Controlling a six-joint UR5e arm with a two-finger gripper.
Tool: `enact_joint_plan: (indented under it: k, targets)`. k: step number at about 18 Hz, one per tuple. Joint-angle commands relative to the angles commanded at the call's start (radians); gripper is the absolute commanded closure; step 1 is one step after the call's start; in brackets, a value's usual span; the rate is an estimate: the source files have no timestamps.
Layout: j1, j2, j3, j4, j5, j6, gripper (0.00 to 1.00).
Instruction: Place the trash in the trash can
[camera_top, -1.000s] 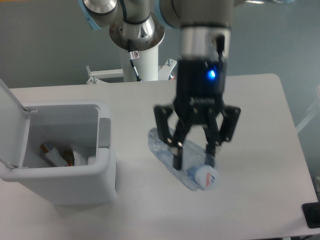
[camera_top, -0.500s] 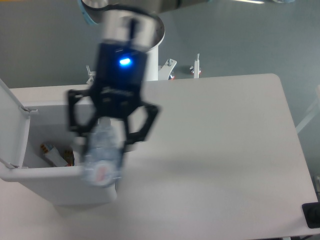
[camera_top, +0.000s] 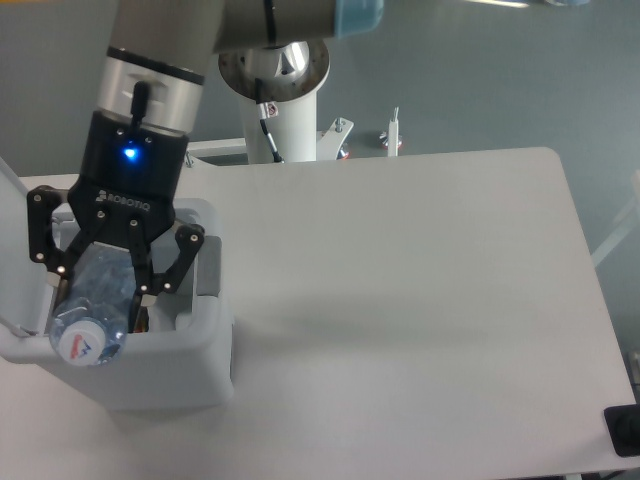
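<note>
At the left of the frame, the gripper pinches the bottle between its fingers. The bottle hangs over the open trash can, white cap pointing down toward the lower left corner.

A clear, bluish crushed plastic bottle hangs above the open mouth of the trash can, tilted with its white cap pointing down and toward the near-left. The trash can is a white rectangular bin with rounded corners standing at the left of the table, with a grey panel on its right side and its white lid raised at the left edge.
</note>
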Motion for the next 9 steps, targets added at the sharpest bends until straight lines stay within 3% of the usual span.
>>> enact_joint_plan:
  k: [4, 9]
  targets:
    - [0.023, 0.014, -0.018, 0.000, -0.002, -0.003, 0.00]
    - [0.122, 0.029, -0.005, 0.000, 0.002, -0.002, 0.00]
